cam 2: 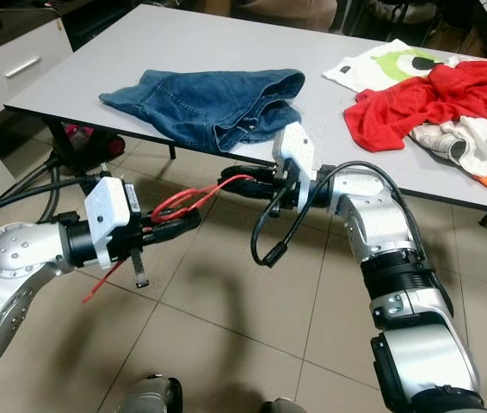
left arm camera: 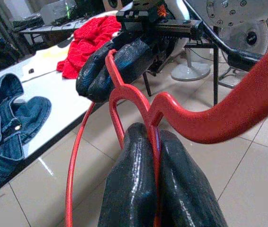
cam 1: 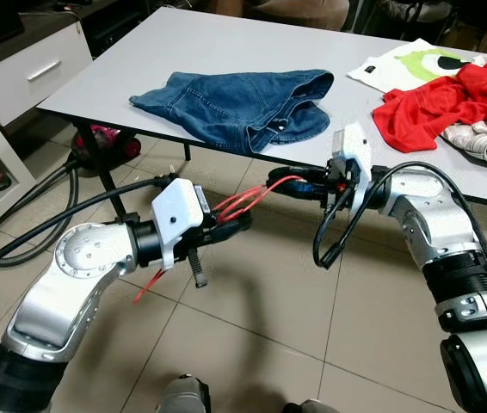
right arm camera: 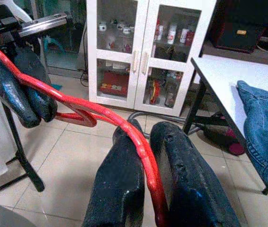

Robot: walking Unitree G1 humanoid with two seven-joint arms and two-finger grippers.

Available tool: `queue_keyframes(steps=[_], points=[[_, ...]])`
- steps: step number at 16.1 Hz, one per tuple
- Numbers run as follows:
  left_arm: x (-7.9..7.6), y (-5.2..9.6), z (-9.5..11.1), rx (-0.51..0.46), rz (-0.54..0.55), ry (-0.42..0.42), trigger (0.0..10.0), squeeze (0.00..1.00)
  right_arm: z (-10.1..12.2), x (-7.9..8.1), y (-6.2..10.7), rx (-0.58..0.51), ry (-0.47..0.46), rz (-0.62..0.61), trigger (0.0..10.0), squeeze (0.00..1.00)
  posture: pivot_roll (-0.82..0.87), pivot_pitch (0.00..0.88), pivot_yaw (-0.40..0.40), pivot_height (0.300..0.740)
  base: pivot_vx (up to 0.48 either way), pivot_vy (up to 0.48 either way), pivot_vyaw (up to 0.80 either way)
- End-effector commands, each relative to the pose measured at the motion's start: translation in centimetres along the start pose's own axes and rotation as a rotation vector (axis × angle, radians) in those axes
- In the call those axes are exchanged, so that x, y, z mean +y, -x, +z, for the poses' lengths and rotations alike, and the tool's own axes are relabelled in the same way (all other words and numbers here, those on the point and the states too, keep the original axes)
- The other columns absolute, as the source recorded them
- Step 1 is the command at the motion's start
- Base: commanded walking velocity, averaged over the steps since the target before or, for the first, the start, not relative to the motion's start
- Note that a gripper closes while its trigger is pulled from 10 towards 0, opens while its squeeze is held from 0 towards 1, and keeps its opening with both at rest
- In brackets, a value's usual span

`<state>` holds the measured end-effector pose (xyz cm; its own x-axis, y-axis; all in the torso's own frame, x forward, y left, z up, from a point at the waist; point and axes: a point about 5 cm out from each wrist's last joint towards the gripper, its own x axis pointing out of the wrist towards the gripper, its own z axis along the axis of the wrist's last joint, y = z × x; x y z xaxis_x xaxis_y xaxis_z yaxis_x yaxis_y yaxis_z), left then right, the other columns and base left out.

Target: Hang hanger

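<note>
Fingers (left arm camera: 138,184) of the left gripper (cam 1: 239,225) are seen closed tight on a red hanger (cam 1: 245,200), whose wire is pinched between the two black pads in the left wrist view. From the head views the hanger is seen held in the air above the tiled floor (cam 1: 252,318), in front of the near edge of a white table (cam 1: 226,39), its wire spanning the gap between the two arms. The other end is gripped by the right gripper (cam 1: 276,183), and in the right wrist view the red wire is shown running down between its two fingers (right arm camera: 120,184), which are closed on it. A twisted neck of the hanger is made out in both wrist views, a detail too fine to be read from the head. A loose red tail of wire is seen below the left forearm in the head views. On the table, a pair of folded blue jeans (cam 1: 243,103) is laid near the front edge, and a red garment (cam 1: 450,99) is heaped well to the right with white and pale pieces beside it. A white cabinet with glass doors (right arm camera: 146,52) holding bottles is shown in the right wrist view. Black hoses (cam 1: 46,215) are seen trailing over the floor on the left.
</note>
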<state>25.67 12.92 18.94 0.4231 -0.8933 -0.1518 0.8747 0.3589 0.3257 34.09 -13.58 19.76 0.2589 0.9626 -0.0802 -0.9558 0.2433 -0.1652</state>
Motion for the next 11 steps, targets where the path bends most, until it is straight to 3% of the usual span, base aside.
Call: queue_keyframes(steps=[1, 4, 6, 8, 11], points=[[-1.4, 0.0, -1.9, 0.077, -0.083, 0.073, 10.0, 0.00, 2.2, -1.7, 2.9, -0.081, 0.043, -0.166, 0.0, 0.00, 0.08, 0.076, 0.012, 0.740, 0.000, 0.000, 0.00], [-1.8, 0.2, -1.9, 0.095, -0.120, 0.060, 10.0, 0.00, 1.1, -0.5, 2.6, 0.047, 0.093, -0.058, 0.0, 0.00, 0.08, 0.078, 0.019, 0.740, 0.000, 0.000, 0.00], [-2.8, 1.0, -2.2, 0.139, -0.206, 0.055, 10.0, 0.00, -0.5, 1.5, 2.7, 0.236, 0.172, 0.167, 0.0, 0.00, 0.08, 0.083, 0.022, 0.740, 0.000, 0.000, 0.00], [-3.3, 1.5, -2.4, 0.165, -0.258, 0.072, 10.0, 0.00, -1.1, 3.1, 2.8, 0.327, 0.214, 0.331, 0.0, 0.00, 0.08, 0.089, 0.019, 0.740, 0.000, 0.000, 0.00], [-3.3, 1.6, -2.5, 0.182, -0.272, 0.067, 10.0, 0.00, -1.4, 4.6, 2.5, 0.354, 0.226, 0.459, 0.0, 0.00, 0.08, 0.090, 0.011, 0.740, 0.000, 0.000, 0.00]])
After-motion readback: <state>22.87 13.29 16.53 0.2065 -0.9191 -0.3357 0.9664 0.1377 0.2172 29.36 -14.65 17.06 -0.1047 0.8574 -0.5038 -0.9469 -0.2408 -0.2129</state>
